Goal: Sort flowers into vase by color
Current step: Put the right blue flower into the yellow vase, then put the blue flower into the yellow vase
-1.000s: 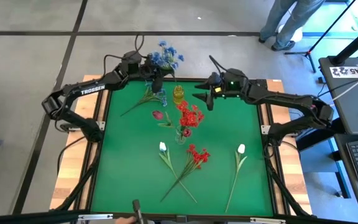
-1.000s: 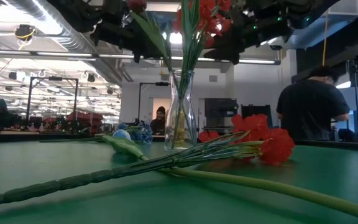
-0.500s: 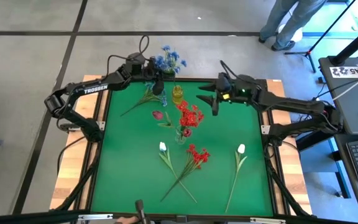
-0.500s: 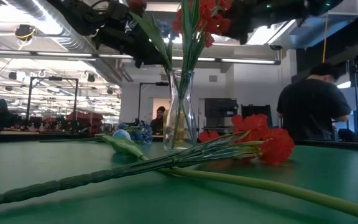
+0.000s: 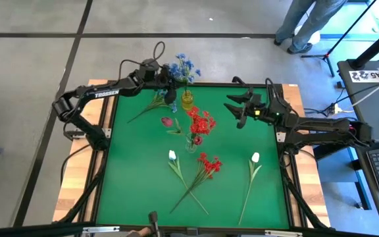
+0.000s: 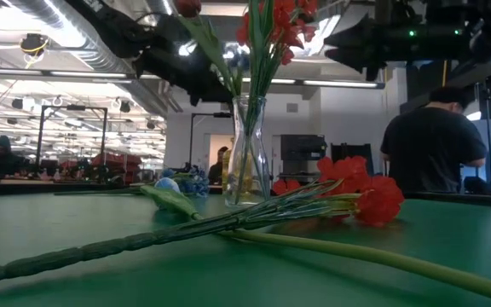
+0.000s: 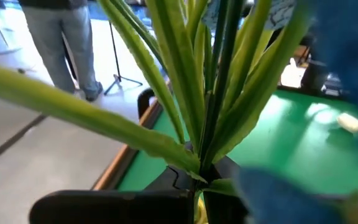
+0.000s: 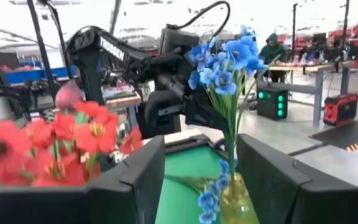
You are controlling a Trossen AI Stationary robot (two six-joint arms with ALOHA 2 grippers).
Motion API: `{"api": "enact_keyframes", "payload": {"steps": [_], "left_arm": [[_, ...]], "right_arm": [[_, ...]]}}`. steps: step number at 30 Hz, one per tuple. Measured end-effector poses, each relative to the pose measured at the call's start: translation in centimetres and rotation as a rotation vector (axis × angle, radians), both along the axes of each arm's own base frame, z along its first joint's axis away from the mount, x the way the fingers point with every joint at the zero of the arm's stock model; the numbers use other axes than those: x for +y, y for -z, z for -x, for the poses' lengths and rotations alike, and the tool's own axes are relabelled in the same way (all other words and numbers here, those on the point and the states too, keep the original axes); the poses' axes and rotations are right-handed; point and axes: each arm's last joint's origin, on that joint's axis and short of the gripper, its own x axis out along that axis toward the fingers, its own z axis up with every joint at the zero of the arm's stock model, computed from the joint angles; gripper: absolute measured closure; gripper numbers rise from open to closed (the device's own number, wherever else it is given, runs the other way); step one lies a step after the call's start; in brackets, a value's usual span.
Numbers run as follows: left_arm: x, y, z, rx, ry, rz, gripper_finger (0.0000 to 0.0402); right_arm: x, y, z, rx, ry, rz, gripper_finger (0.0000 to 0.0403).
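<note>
My left gripper [image 7: 197, 186] is clenched on the leafy lower stem of a blue sprig [image 5: 183, 66], held upright at the far edge of the table [image 5: 130, 191], its foot down in the small yellow vase [image 5: 188, 100]. I judge the sprig light and springy. The wire stem is stiff enough to steer, but the leaves are slick and the blooms crush easily, so the bare stem below the leaves is the place to grip.

Just beside the yellow vase, a second blue sprig [image 5: 158, 102] lies flat. Toward the table's middle, a rosebud [image 5: 167, 121] lies near the clear vase [image 5: 191, 142], which holds a bunch of red blooms [image 5: 201, 122]. Nearer still lie two white buds [image 5: 172, 156] [image 5: 255, 157] and one red cluster [image 5: 209, 163].

My right gripper [image 5: 239, 109] hangs spread and empty over the table's far right.
</note>
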Motion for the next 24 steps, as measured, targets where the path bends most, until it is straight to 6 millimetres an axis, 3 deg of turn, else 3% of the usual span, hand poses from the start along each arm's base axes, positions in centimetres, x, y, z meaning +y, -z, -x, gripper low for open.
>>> {"api": "enact_keyframes", "payload": {"steps": [5, 16, 24], "left_arm": [[0.3, 1.0, -0.6, 0.032, -0.059, -0.015, 0.0371], [0.0, 0.7, -0.2, 0.068, -0.077, -0.03, 0.0221], [-1.5, -0.8, 2.1, 0.244, -0.17, -0.096, 0.0158]], "right_arm": [[0.0, 0.2, 0.1, 0.005, 0.004, -0.006, 0.0206], [0.0, 0.4, 0.0, 0.025, 0.004, -0.008, 0.0206], [0.0, 0.5, 0.0, 0.03, 0.004, -0.009, 0.0206]]}}
